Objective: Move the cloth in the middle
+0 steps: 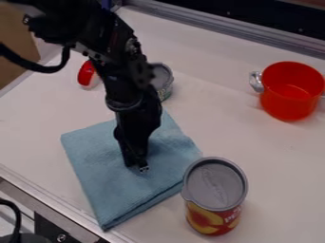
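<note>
One blue cloth (117,182) lies flat, apparently folded.

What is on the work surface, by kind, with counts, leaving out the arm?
Folded blue cloth: 1
Cans: 2 (near can; far can, partly hidden)
Red pot: 1
Red-and-white object, partly hidden, kind unclear: 1
Total: 5
</note>
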Controlling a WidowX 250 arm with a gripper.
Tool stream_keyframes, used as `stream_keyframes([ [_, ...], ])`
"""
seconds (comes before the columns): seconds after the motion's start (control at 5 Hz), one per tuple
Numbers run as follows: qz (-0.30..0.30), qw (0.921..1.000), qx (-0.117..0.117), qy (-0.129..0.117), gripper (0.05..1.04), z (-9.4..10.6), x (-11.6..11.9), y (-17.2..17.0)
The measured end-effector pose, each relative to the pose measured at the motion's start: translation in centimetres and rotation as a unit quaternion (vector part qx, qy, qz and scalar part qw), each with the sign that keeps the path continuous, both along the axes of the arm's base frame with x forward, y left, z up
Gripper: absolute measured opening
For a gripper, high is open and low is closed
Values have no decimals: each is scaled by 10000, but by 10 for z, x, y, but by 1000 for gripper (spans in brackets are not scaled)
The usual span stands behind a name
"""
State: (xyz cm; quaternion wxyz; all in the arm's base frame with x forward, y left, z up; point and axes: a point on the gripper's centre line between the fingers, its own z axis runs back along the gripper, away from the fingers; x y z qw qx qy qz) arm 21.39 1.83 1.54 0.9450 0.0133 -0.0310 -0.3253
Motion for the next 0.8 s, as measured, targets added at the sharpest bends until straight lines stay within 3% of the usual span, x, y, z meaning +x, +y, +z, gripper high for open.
stream_keyframes([
  [0.8,-318,9993,-85,-165,52,4,15,-21],
])
